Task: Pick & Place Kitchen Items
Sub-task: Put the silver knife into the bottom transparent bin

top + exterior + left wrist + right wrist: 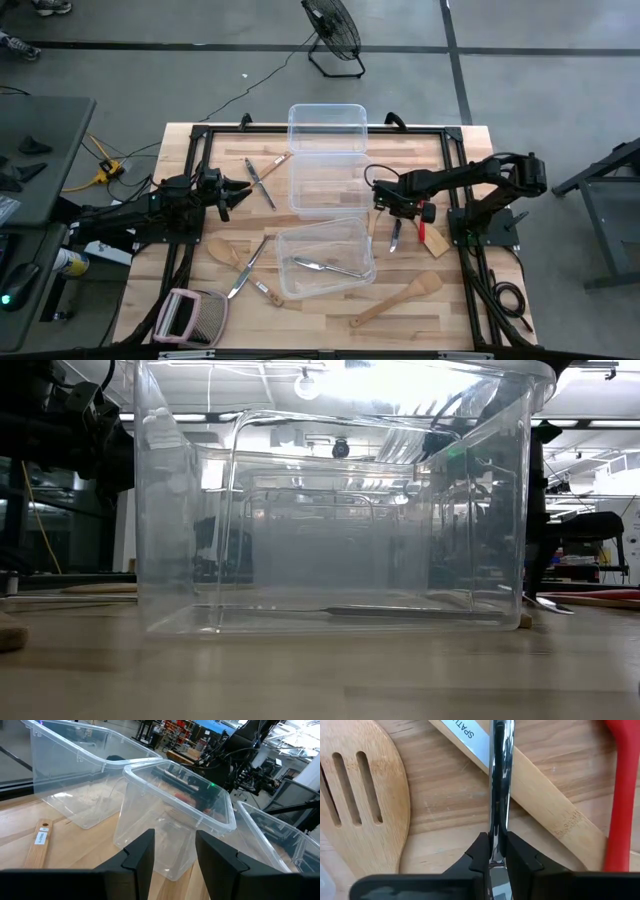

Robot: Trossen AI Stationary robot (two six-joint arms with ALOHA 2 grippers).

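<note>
Silver metal utensil [498, 780] pinched between the right gripper [495, 851] fingers, lying across a pale wooden spatula [530, 790] just beyond, slotted wooden spatula [355, 795] to 1 side, red utensil [622, 795] to the other; left gripper [174, 852] spread, empty.

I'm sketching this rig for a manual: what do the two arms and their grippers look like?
Both arms are dark, nearly black, built of jointed segments with black cables along them. The left gripper has two flat, angular black fingers. The right gripper has matching black fingers tapering to narrow tips.
</note>
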